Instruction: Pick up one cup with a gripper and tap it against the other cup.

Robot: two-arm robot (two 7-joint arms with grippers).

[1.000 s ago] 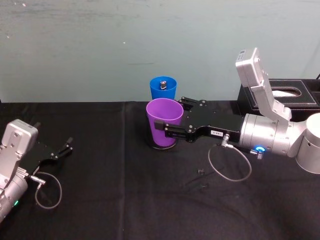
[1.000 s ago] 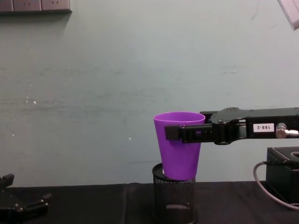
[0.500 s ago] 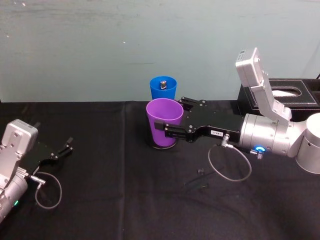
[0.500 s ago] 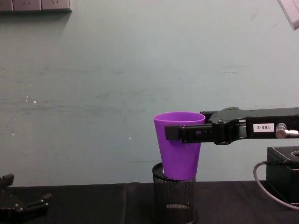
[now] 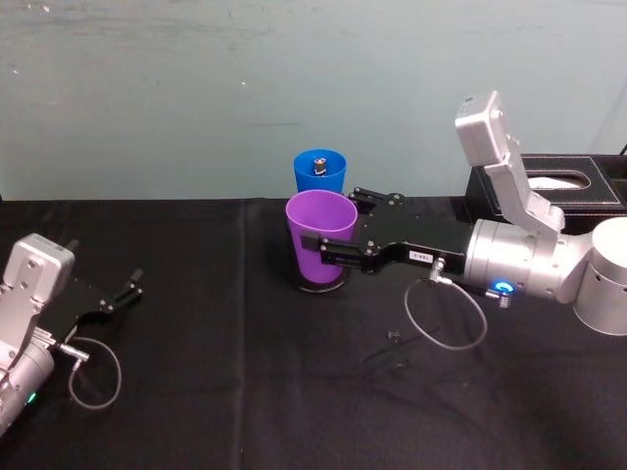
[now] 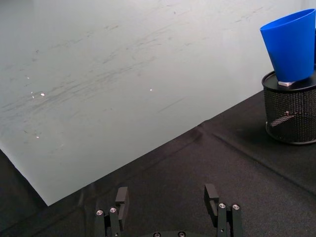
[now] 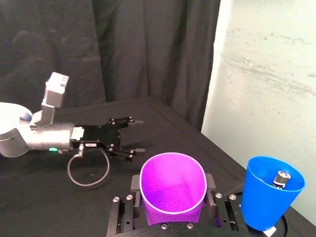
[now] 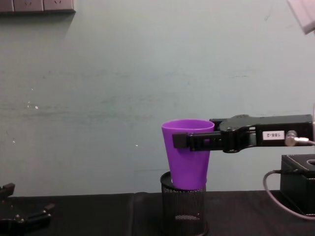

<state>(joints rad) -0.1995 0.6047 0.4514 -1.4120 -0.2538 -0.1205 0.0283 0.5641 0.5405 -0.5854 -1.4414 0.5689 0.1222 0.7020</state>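
You had the right gripper (image 5: pixel 333 219) clamped on the upright purple cup (image 5: pixel 318 250), just 6 o'clock of the blue cup (image 5: pixel 320 174), while your left gripper (image 5: pixel 133 283) sat open at 9 o'clock.

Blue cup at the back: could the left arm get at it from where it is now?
Probably yes. The left gripper lies open at the left, with bare cloth between it and the blue cup. The purple cup in the right gripper blocks only the near side.
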